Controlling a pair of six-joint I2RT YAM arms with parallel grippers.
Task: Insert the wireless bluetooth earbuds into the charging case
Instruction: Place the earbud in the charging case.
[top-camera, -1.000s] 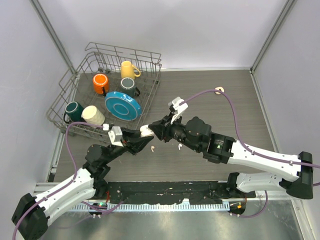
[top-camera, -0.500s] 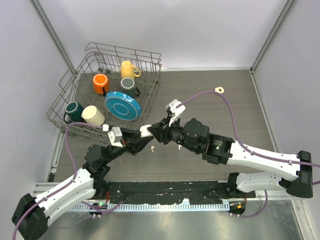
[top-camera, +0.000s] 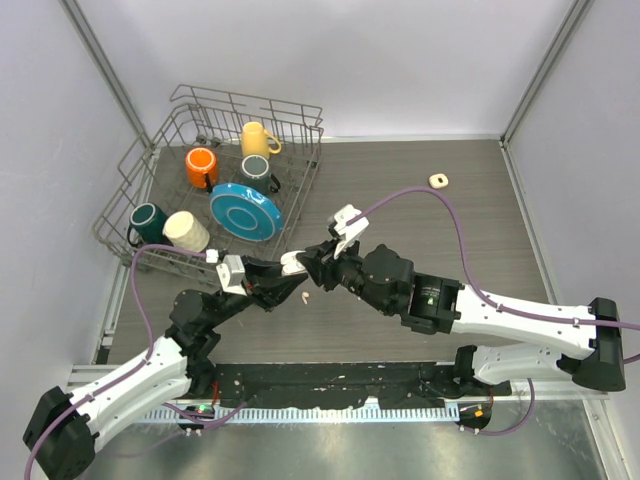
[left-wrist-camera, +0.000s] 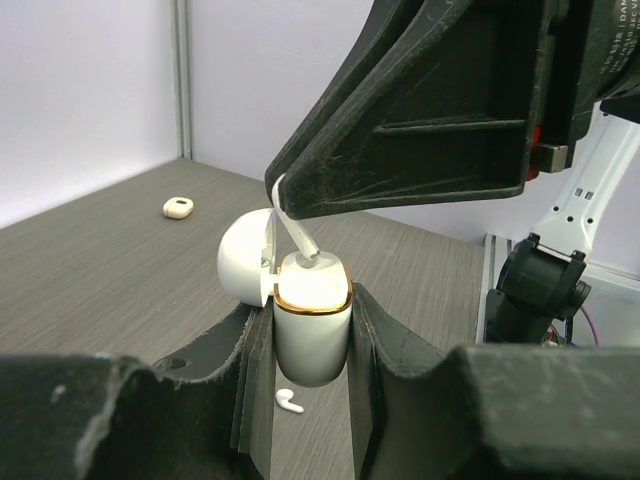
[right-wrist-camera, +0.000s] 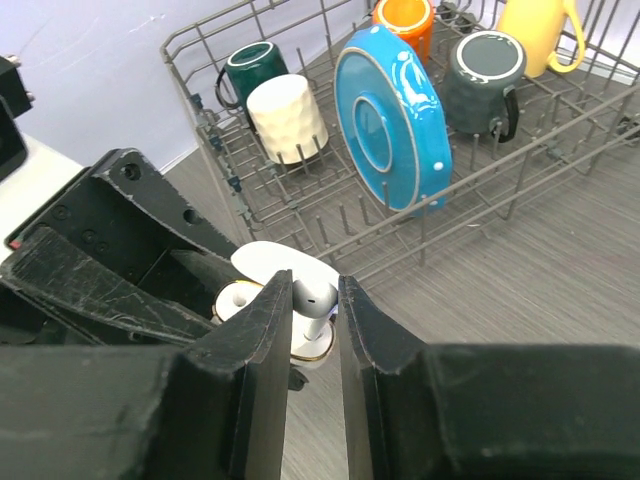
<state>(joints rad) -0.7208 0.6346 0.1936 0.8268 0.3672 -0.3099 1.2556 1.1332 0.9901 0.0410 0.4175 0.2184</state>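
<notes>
Above the dark wood-grain table (top-camera: 480, 230), the left gripper (left-wrist-camera: 310, 345) clamps the open white, gold-rimmed plastic charging case (left-wrist-camera: 312, 295) while the right gripper (right-wrist-camera: 314, 300) pinches a tiny white plastic earbud (left-wrist-camera: 297, 238) at its mouth, where the tilted stem could jam on the rim or slip free.

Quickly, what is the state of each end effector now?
Left end effector: closed on the open white plastic charging case with gold rim.
Right end effector: closed on a tiny white plastic earbud.
</notes>
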